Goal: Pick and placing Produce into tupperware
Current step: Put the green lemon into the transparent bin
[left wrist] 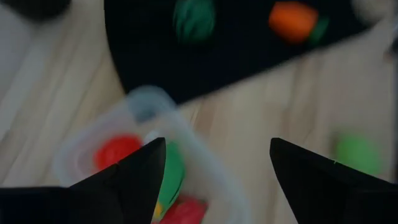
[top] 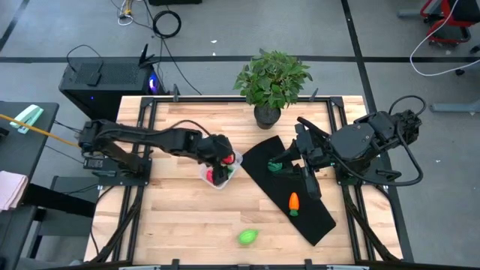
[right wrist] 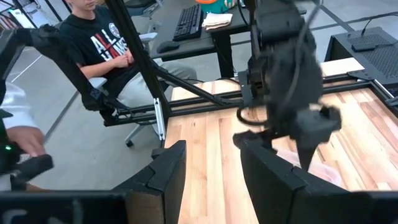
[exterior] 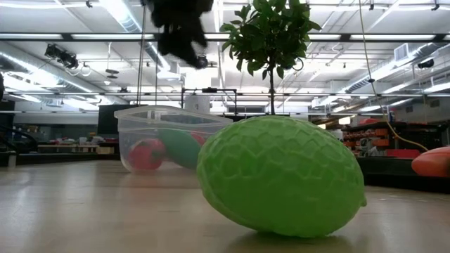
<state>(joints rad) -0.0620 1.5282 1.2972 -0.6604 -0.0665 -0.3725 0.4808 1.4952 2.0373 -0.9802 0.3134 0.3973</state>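
Observation:
The clear tupperware (top: 222,174) stands on the wood at mid-table, and in the left wrist view the tupperware (left wrist: 140,106) holds two red pieces (left wrist: 115,152) and a light green one (left wrist: 171,177). My left gripper (top: 223,156) (left wrist: 217,146) hangs open just above it and holds nothing. A dark green round piece (top: 276,166) and the orange carrot (top: 294,202) lie on the black mat. Another light green piece (top: 247,238) (exterior: 281,176) lies on the wood near the near edge. My right gripper (top: 304,166) (right wrist: 212,146) waits open over the mat.
The long black mat (top: 296,210) slants across the table's right half. A potted plant (top: 271,79) stands at the far edge. In the right wrist view, people (right wrist: 102,46) sit beyond the table's left side. Bare wood lies between the tupperware and the near edge.

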